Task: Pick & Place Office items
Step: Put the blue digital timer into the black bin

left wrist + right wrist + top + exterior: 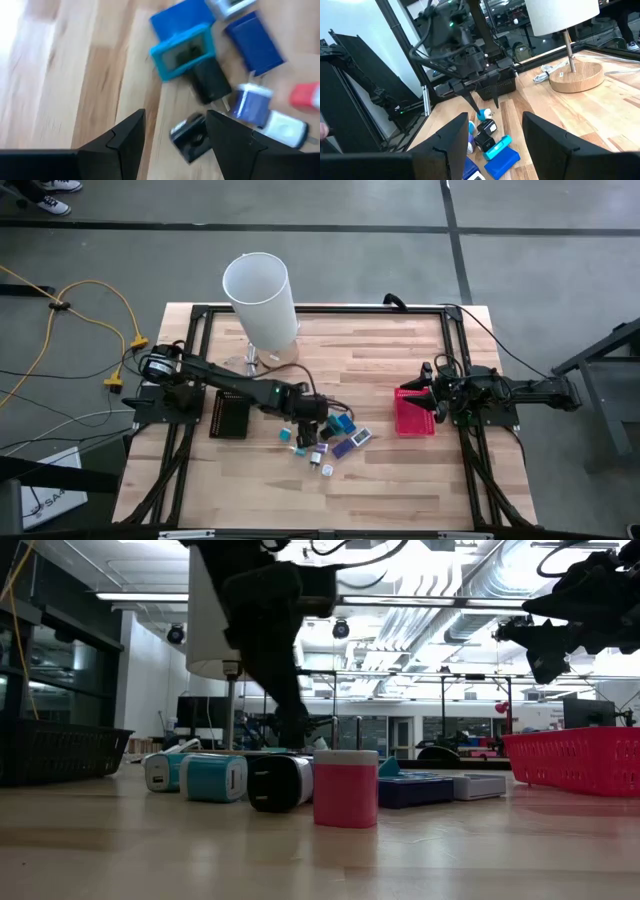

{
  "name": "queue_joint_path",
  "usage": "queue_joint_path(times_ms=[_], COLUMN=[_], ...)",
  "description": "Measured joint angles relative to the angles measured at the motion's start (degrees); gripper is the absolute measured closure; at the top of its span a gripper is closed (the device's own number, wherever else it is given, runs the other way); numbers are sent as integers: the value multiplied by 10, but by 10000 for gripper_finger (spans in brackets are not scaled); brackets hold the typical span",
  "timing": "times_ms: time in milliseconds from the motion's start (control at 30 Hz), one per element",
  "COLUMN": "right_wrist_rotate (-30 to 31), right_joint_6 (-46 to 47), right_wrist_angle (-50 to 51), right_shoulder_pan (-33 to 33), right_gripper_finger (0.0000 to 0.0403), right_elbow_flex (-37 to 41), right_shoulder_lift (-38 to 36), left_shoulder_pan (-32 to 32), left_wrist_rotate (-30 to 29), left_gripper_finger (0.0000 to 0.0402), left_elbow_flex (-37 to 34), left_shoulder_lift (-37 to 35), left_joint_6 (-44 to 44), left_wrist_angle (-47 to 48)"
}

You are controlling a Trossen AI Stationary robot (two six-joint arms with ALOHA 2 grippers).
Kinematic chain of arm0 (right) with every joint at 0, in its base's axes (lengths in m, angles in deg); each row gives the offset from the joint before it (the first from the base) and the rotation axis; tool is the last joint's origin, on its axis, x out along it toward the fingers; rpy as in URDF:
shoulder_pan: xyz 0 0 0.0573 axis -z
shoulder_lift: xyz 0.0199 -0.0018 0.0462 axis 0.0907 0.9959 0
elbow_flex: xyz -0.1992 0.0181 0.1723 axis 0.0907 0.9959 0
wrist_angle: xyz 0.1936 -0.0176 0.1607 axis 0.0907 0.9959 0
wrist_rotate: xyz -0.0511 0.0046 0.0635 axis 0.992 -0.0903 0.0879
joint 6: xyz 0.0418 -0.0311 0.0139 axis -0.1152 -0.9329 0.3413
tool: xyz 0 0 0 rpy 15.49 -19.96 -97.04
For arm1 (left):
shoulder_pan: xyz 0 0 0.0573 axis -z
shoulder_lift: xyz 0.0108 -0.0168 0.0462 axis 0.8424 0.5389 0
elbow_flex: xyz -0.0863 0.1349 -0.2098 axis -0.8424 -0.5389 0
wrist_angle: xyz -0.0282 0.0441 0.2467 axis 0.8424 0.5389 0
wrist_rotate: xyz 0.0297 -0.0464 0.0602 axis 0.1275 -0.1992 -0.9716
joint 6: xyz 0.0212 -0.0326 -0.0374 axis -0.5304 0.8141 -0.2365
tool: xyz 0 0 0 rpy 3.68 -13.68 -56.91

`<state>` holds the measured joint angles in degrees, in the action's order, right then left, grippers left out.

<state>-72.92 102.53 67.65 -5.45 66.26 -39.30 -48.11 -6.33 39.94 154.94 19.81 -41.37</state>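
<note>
The office items (333, 442) lie in a loose cluster on the wooden table's middle: blue, teal, black and white pieces plus a small pink-red one (346, 788). My left gripper (305, 430) hangs over the cluster's left side, pointing steeply down. Its fingers are open, and in the left wrist view a small black piece (190, 137) lies on the table below the gap of the left gripper (175, 130). It touches nothing that I can see. My right gripper (502, 140) waits open at the table's right, above the red basket (415, 412).
A tall white cylinder (262, 295) on a round wooden foot (575, 75) stands at the far middle. A black mesh basket (230, 415) sits left of the cluster, under my left arm. Bare wood lies along the near edge.
</note>
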Motion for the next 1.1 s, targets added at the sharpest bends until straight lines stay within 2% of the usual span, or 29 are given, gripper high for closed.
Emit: queue_joint_path(times_ms=[167,467,567,933,1000,1100], right_wrist_rotate=[0,0,0,0,0,0], right_joint_6=[0,0,0,0,0,0], right_wrist_angle=[0,0,0,0,-1,-1], right_shoulder_pan=[0,0,0,0,0,0], right_gripper_finger=[229,229,229,229,229,229], right_elbow_flex=[0,0,0,0,0,0], right_shoulder_lift=[0,0,0,0,0,0], left_shoulder_pan=[-40,-58,-66,-164,-178,-191], left_wrist_rotate=[74,106,136,380,404,409], left_gripper_finger=[202,202,202,202,202,202], left_elbow_flex=[0,0,0,-1,-1,-1], left_shoulder_lift=[0,1,1,41,55,74], left_joint_6=[-70,-190,-221,-238,-227,-209], left_wrist_angle=[-21,-67,-74,-147,-151,-159])
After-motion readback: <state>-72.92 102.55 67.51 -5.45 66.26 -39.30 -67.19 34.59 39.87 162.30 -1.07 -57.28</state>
